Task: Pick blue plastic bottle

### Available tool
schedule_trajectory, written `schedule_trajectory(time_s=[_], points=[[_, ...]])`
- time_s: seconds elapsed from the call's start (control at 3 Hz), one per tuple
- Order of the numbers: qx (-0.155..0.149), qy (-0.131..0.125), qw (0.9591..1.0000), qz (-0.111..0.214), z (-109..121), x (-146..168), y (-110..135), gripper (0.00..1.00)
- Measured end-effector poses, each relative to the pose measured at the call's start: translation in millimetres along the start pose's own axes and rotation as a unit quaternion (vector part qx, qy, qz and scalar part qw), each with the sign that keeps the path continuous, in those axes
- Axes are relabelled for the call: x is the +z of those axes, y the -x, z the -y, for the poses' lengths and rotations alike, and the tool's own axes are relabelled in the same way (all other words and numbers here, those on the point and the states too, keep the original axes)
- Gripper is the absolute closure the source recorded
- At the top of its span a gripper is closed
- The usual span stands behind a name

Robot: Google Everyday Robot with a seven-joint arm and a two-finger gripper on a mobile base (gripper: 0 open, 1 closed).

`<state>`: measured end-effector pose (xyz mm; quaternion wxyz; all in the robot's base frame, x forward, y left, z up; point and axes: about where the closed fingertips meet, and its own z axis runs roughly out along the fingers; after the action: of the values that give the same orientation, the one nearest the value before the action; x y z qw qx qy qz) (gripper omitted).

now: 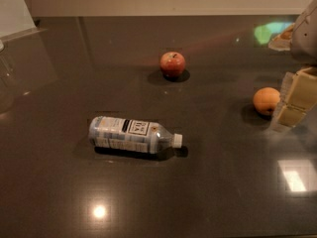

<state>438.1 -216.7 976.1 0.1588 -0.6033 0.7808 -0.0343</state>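
Note:
The blue plastic bottle (132,134) lies on its side on the dark table, left of the middle. Its white cap points right and its pale label with a black patch faces up. My gripper (295,102) is at the right edge of the view, cream coloured, just right of an orange. It is far to the right of the bottle and does not touch it.
A red apple (173,64) sits behind the bottle, toward the back middle. An orange (266,100) sits at the right, right beside my gripper. The dark glossy table (208,182) shows light reflections. A clear object (6,78) stands at the left edge.

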Motion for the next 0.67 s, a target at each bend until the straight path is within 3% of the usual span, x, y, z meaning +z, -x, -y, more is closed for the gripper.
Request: schedule_trajectory(time_s=[0.33,0.67], points=[[0.000,0.000,1.0000,0.000,0.0,0.0,0.0,0.00],[-0.014,0.003,0.9999,0.009,-0.8,3.8,17.2,0.00]])
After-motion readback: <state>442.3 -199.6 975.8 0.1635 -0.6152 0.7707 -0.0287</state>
